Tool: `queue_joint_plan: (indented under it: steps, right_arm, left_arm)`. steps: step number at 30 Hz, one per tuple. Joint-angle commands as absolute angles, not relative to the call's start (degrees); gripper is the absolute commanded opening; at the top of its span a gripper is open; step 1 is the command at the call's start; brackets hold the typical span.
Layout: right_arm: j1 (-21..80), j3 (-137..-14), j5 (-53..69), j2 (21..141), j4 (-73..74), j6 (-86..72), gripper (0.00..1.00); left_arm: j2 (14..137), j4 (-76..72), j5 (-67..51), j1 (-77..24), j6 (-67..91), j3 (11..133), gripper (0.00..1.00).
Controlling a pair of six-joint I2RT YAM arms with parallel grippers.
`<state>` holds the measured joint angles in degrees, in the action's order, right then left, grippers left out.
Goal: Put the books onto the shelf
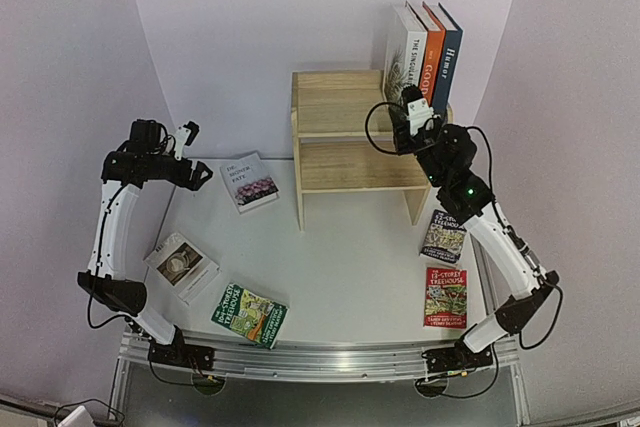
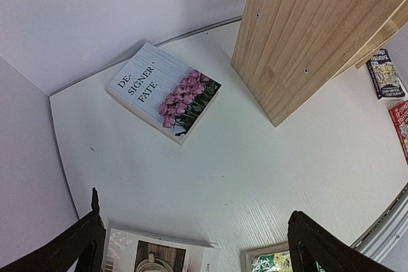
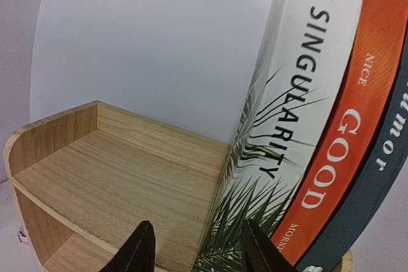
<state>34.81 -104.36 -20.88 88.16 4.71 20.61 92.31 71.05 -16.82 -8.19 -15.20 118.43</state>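
The right gripper is holding its jaws parted and empty at the bottom of its wrist view, just before the palm-leaf book, which is standing beside the orange "GOOD" book on the top tier of the shelf. The left gripper is hanging wide open above the pink-flowers book, lying flat upper left: stiff, likely slick-covered, best pinched across one long edge.

The shelf is pale bare wood, matt, with open grain. The table is white and matt, with a faint brushed grain. The flower book has a smooth paper cover with a slight sheen, and the orange book looks smooth too. The arms have glossy white plastic shells. The near rail is bare metal.
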Motion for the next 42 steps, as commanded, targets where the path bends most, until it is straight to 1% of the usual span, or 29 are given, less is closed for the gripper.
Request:
queue_joint_plan:
  steps: [1,4,10,15,17,23,29,34,37,39,42]
  right_arm:
    - [34.91,-108.27,-24.75,90.19,4.16,19.15,0.42]
    - [34.85,-109.75,-30.38,91.95,2.52,19.12,0.36]
    - [34.90,-110.95,-32.45,94.22,0.76,17.01,0.29]
    - [34.87,-110.74,-38.19,94.92,-1.47,16.26,0.19]
    - [34.86,-110.68,-39.06,95.19,-2.25,16.39,0.17]
    - [34.89,-111.64,-39.34,96.21,-3.16,16.87,0.14]
    - [34.87,-112.26,-39.90,97.03,-3.43,17.25,0.14]
    - [34.89,-113.81,-40.44,98.31,-3.43,18.70,0.14]
    - [34.88,-113.44,-40.16,97.56,-3.37,18.42,0.17]
    - [34.89,-112.00,-38.87,96.28,-3.20,17.49,0.26]
    - [34.89,-109.26,-36.17,93.08,-2.25,15.51,0.42]
  left_arm:
    - [92.12,71.89,-17.79,-8.19,-16.08,118.77,1.00]
    - [92.14,71.90,-18.06,-8.18,-16.08,118.64,1.00]
    - [92.30,72.02,-18.03,-8.18,-16.09,118.87,1.00]
    - [91.97,72.08,-17.78,-8.17,-16.25,118.57,1.00]
    - [91.97,71.99,-17.75,-8.19,-16.26,118.47,1.00]
    - [92.25,72.07,-17.96,-8.21,-16.17,118.82,1.00]
    - [92.03,71.81,-18.04,-8.22,-16.18,117.87,1.00]
    - [92.42,71.38,-18.28,-8.18,-16.07,116.56,1.00]
    - [92.83,71.03,-18.66,-8.24,-16.60,114.80,1.00]
    - [93.64,70.57,-18.26,-8.25,-17.05,113.23,1.00]
    - [96.14,69.54,-16.74,-8.38,-17.60,112.17,1.00]
